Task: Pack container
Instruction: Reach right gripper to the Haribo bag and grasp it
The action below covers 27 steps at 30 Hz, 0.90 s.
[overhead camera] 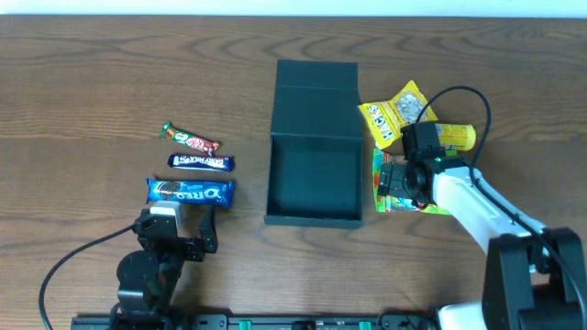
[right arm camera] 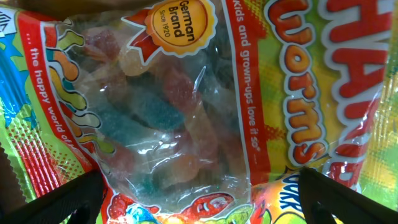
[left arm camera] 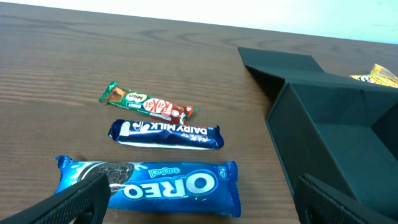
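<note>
The dark teal container [overhead camera: 312,213] stands open at mid-table with its flap lid [overhead camera: 316,75] laid back; it also shows in the left wrist view [left arm camera: 348,143], and its inside looks empty. My left gripper [overhead camera: 179,220] is open and empty just before a blue Oreo pack [overhead camera: 190,192], which lies between its fingers [left arm camera: 199,208] in the wrist view [left arm camera: 155,183]. My right gripper [overhead camera: 402,176] is open, right of the container, low over a gummy worms bag [overhead camera: 390,197]. That bag [right arm camera: 186,106] fills the right wrist view between the spread fingers [right arm camera: 199,199].
Left of the container lie a Dairy Milk bar [overhead camera: 201,162] [left arm camera: 165,134] and a KitKat bar [overhead camera: 190,139] [left arm camera: 146,104]. A yellow snack packet [overhead camera: 396,112] and another yellow pack [overhead camera: 456,136] lie behind the right gripper. The right arm's cable arches over them.
</note>
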Tool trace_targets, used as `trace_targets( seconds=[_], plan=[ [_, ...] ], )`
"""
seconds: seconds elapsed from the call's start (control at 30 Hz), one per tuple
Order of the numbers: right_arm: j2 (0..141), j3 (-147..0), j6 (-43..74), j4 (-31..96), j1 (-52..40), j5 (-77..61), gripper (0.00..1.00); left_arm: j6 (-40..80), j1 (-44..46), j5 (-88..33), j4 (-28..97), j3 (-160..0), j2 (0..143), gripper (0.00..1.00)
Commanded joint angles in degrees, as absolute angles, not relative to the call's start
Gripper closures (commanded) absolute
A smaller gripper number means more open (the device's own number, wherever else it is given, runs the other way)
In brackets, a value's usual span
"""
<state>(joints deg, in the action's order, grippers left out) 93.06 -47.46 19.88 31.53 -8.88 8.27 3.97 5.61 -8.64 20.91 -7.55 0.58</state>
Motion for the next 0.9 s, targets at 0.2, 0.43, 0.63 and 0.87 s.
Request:
trace_targets(
  seconds=[0.2, 0.43, 0.63, 0.87],
  plan=[
    [100.68, -48.42, 18.13, 29.56, -7.31, 7.86, 0.52, 2.76, 5.26, -8.82, 21.32, -6.37, 0.25, 0.05],
    [100.57, -48.53, 18.15, 31.31, -7.31, 5.72, 0.99, 2.76, 5.26, -8.82, 21.34, -6.37, 0.25, 0.05],
    [93.14, -52.86, 20.51, 41.32, -7.55, 4.89, 0.99, 2.76, 5.26, -8.82, 21.32, -6.37, 0.25, 0.05],
    [73.8, -61.49, 26.37, 46.0, -11.73, -1.91, 0.98, 2.76, 5.26, -8.82, 21.34, -6.37, 0.25, 0.05]
  ],
)
